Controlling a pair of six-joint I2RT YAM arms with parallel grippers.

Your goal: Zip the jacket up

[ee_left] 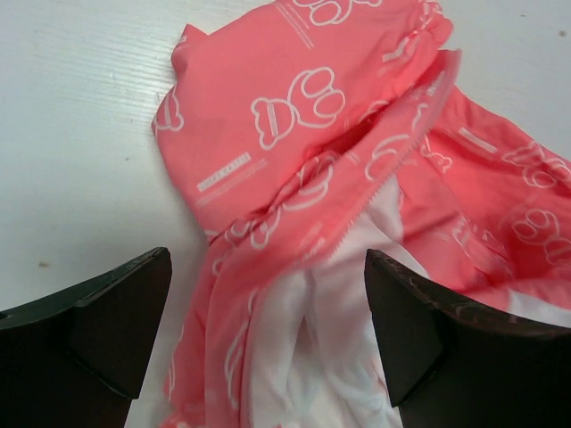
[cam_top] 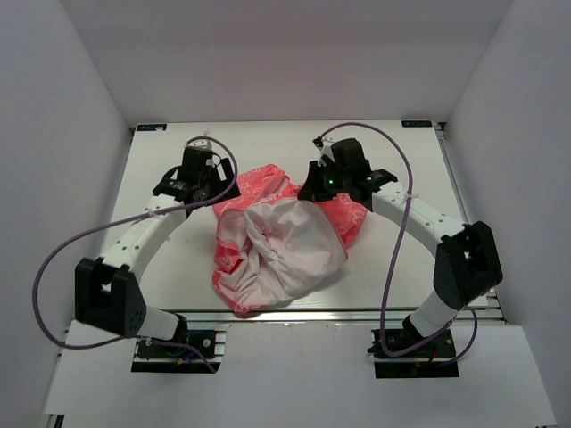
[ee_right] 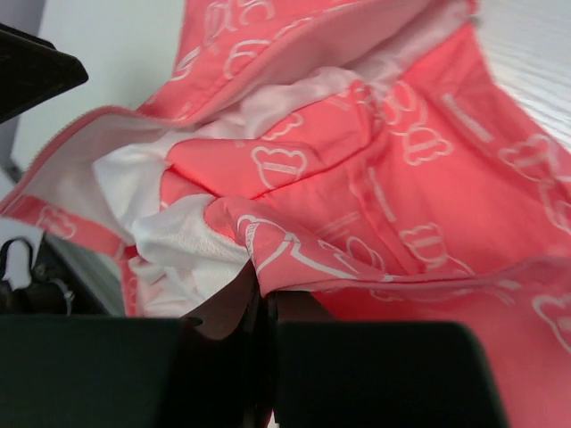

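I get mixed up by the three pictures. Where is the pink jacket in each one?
Top external: the jacket lies crumpled in the middle of the table.
Left wrist: it fills the middle and right, under the open left gripper.
Right wrist: it fills nearly the whole picture; the right gripper pinches a fold at the bottom.
Shared landmark: the white lining, showing in all three.

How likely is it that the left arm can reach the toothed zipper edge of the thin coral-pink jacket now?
Probably yes: the left gripper is open, and the zipper edge lies bare just ahead of its fingers.
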